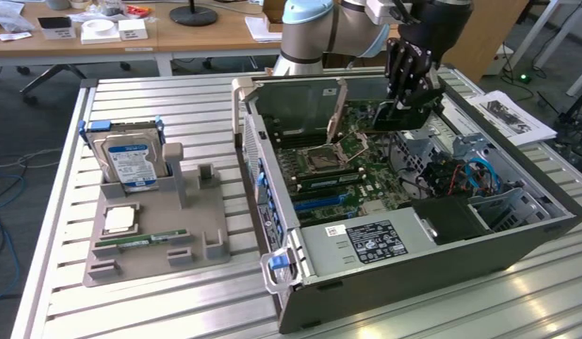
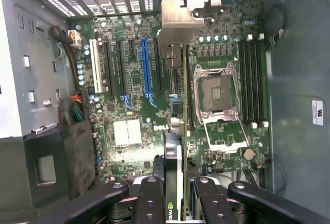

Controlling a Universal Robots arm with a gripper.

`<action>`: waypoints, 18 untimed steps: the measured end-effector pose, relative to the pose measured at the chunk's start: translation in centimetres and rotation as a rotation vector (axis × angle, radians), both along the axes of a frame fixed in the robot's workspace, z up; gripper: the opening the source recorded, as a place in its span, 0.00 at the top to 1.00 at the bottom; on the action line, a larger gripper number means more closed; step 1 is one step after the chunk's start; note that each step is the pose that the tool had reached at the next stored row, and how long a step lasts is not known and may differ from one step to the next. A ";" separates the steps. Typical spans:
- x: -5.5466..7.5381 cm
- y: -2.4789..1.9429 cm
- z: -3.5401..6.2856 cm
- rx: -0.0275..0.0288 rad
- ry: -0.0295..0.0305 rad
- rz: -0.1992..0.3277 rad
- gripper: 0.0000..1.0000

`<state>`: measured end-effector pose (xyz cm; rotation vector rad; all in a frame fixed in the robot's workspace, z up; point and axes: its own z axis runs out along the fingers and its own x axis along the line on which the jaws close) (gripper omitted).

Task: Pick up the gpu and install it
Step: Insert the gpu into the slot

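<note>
My gripper (image 1: 407, 95) hangs over the far part of the open computer case (image 1: 366, 272), shut on the gpu (image 1: 404, 116), a dark flat card held on edge above the motherboard (image 1: 352, 176). In the wrist view the gpu (image 2: 175, 152) runs edge-on between my fingers (image 2: 149, 198), and its grey metal bracket (image 2: 180, 20) points toward the case's rear slot covers. The card hovers between the blue expansion slot (image 2: 146, 64) and the CPU socket (image 2: 219, 95), apart from the board.
A grey parts holder (image 1: 192, 244) sits at the exterior view's left with a hard drive (image 1: 131, 159) standing in it, a CPU (image 1: 119, 220) and a green RAM stick (image 1: 140, 240). The power supply (image 1: 376, 240) and drive cage (image 1: 503, 205) fill the case's near end. Papers (image 1: 513, 116) lie at the right.
</note>
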<state>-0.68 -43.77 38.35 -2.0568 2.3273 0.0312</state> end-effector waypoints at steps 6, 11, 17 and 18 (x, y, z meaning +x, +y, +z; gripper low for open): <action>-0.1 0.00 -0.56 0.0000 0.0000 0.000 0.73; -0.2 0.00 -1.05 -0.0001 0.0000 0.000 0.73; -0.3 0.00 -1.72 0.0000 0.0000 0.000 0.73; -0.3 0.00 -1.82 0.0000 0.0000 0.000 0.73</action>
